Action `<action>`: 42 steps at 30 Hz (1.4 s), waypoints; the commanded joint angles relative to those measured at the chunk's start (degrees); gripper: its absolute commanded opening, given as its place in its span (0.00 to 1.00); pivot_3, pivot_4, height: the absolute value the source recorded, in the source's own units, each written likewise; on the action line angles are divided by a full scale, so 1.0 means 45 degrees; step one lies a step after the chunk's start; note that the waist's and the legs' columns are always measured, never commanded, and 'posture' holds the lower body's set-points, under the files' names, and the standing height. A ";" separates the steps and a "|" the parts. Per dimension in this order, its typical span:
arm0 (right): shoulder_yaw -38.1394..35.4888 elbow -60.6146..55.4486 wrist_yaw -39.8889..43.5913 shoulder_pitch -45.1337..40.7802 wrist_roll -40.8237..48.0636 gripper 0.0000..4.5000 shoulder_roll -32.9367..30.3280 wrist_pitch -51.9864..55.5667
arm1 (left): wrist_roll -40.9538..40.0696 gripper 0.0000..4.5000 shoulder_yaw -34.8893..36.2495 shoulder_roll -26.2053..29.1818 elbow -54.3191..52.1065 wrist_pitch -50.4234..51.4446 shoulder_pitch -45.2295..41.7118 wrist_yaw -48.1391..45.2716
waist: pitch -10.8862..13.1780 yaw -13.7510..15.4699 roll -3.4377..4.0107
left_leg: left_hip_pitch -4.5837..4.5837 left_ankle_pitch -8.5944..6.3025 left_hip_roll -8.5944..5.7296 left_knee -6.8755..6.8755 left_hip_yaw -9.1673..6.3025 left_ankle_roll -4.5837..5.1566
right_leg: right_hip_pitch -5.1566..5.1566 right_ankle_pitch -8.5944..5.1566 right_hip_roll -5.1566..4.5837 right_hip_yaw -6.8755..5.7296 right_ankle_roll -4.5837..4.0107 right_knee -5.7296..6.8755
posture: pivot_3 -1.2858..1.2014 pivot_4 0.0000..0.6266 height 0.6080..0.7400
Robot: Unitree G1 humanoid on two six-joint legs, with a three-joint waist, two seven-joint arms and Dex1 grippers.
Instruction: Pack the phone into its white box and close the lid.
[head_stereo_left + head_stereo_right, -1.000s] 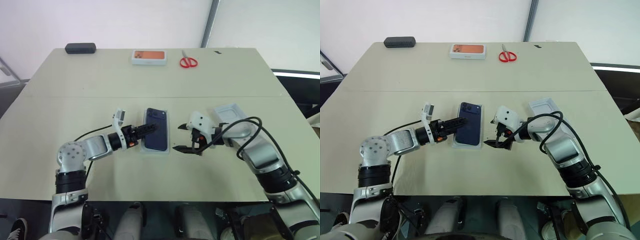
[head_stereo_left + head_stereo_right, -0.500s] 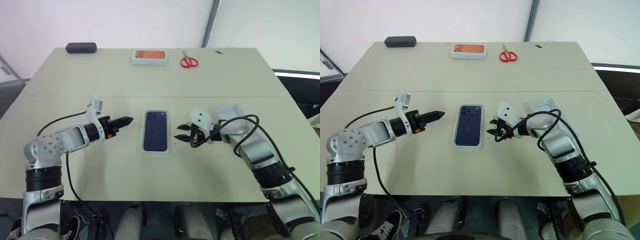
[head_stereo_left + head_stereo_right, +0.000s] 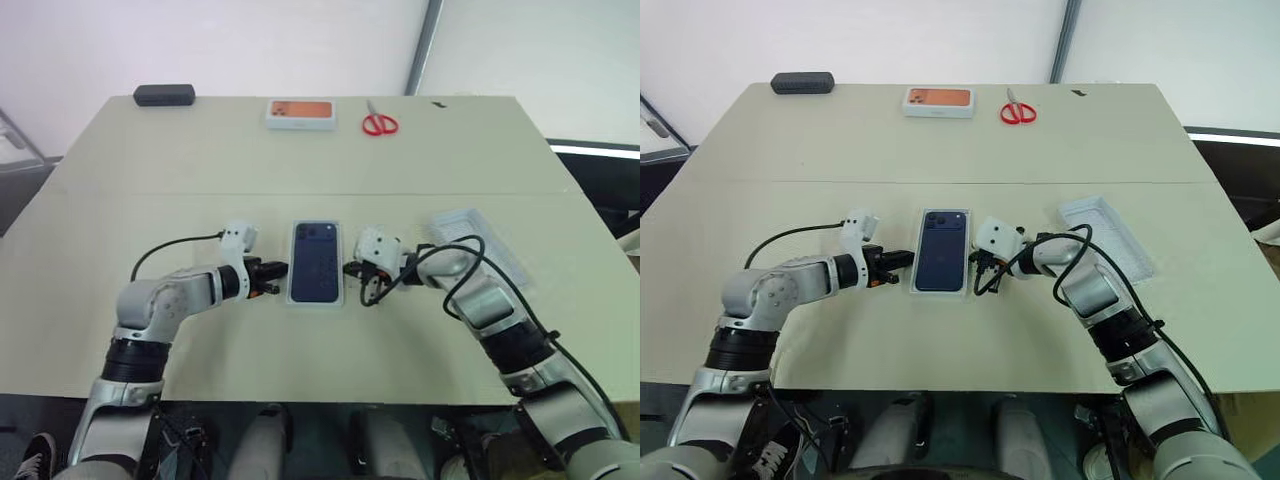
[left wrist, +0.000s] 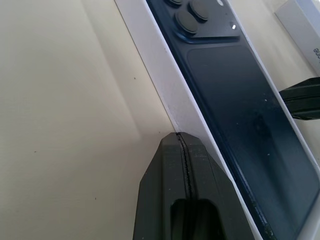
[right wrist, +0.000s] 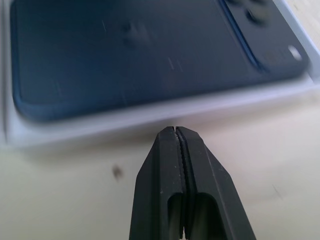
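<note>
Jaws of both grippers closed, empty, flanking the phone (image 3: 317, 262) in the white box (image 3: 295, 297).

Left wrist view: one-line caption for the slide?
Shut fingers of the left gripper at the white box wall, the phone lying inside.

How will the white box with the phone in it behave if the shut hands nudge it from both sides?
The white box sits flat on the smooth table, so it would probably slide, not tip. Its thin walls may flex under the shut left hand or right hand. The phone inside likely adds weight and steadies it.
</note>
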 commanded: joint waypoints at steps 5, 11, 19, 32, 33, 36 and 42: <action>-0.0981 -0.0276 0.0271 0.0112 0.0105 0.01 -0.1126 -0.0320 | 0.0774 0.00 -0.1259 -0.1763 -0.0097 -0.0231 -0.0508 -0.0448 | 0.0001 0.0249 -0.0002 | -0.0001 -0.0002 -0.0020 0.0008 0.0007 0.0005 | 0.0012 -0.0002 -0.0024 -0.0001 0.0005 -0.0009 | 0.52 0.24 1.00; -0.1688 -0.0538 0.0342 0.1004 0.0064 0.01 -0.2302 -0.0342 | 0.1867 0.00 -0.1820 -0.3080 0.1599 -0.1244 -0.1624 -0.0865 | 0.0001 0.0234 -0.0002 | -0.0003 -0.0004 -0.0045 0.0007 0.0028 0.0010 | 0.0026 -0.0007 -0.0033 -0.0033 0.0015 -0.0010 | 0.52 0.24 1.00; -0.2025 -0.1364 0.0439 0.1752 -0.0048 0.01 -0.3105 0.0024 | 0.2825 0.00 -0.2126 -0.3831 0.3090 -0.2086 -0.2704 -0.1725 | 0.0001 0.0193 -0.0002 | -0.0002 -0.0004 -0.0033 0.0008 0.0030 0.0010 | 0.0019 -0.0007 -0.0007 -0.0034 0.0019 -0.0008 | 0.52 0.24 1.00; -0.1787 -0.1457 0.0127 0.1680 -0.0620 0.01 -0.3139 -0.0102 | 0.3281 0.00 -0.1621 -0.3624 0.2818 -0.2188 -0.2271 -0.1725 | 0.0002 0.0187 -0.0002 | -0.0002 -0.0004 -0.0026 0.0013 0.0025 0.0009 | 0.0021 -0.0008 0.0002 -0.0032 0.0020 -0.0005 | 0.52 0.24 1.00; -0.1838 -0.1337 0.0074 0.1655 -0.0683 0.01 -0.3199 -0.0223 | 0.3356 0.00 -0.1533 -0.3540 0.2852 -0.2293 -0.2290 -0.1676 | 0.0001 0.0185 -0.0002 | -0.0002 -0.0003 -0.0026 0.0013 0.0025 0.0009 | 0.0021 -0.0007 0.0003 -0.0032 0.0019 -0.0004 | 0.52 0.24 1.00; -0.2246 -0.1430 0.0175 0.1673 -0.0442 0.01 -0.3334 -0.0166 | 0.3406 0.00 -0.1198 -0.3356 0.2668 -0.2697 -0.2266 -0.1606 | 0.0002 0.0158 -0.0002 | -0.0001 -0.0003 -0.0025 0.0013 0.0026 0.0009 | 0.0020 -0.0007 0.0006 -0.0032 0.0019 -0.0003 | 0.52 0.24 1.00; -0.5488 -0.3089 -0.0368 0.1741 0.2203 0.13 -0.3064 0.2805 | 0.2493 0.12 0.0575 -0.2597 0.1021 -0.3301 -0.1748 -0.1984 | 0.0013 0.0130 0.0010 | -0.0004 -0.0003 -0.0007 0.0009 0.0005 0.0009 | 0.0001 -0.0006 0.0007 -0.0011 0.0018 0.0010 | 0.52 0.24 1.00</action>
